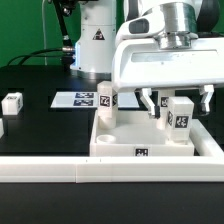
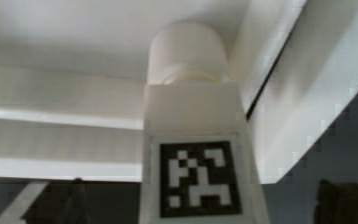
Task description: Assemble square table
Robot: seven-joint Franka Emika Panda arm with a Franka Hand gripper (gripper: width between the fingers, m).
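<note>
The white square tabletop [image 1: 150, 142] lies tray-side up behind the front wall, with a tag on its near side. One tagged leg [image 1: 106, 108] stands in its corner at the exterior view's left. A second tagged leg [image 1: 181, 113] stands in the corner at the exterior view's right. My gripper [image 1: 178, 102] is open and straddles this second leg, with a finger on each side and a gap to both. In the wrist view the leg [image 2: 197, 130] runs down into the tabletop's corner [image 2: 69, 100], between my gripper's [image 2: 197, 198] dark fingertips [image 2: 51, 202].
A loose tagged leg [image 1: 12, 103] lies on the black table at the exterior view's left, and another [image 1: 2, 127] shows at the edge. The marker board [image 1: 72, 100] lies behind the tabletop. The long white border wall [image 1: 60, 170] runs along the front.
</note>
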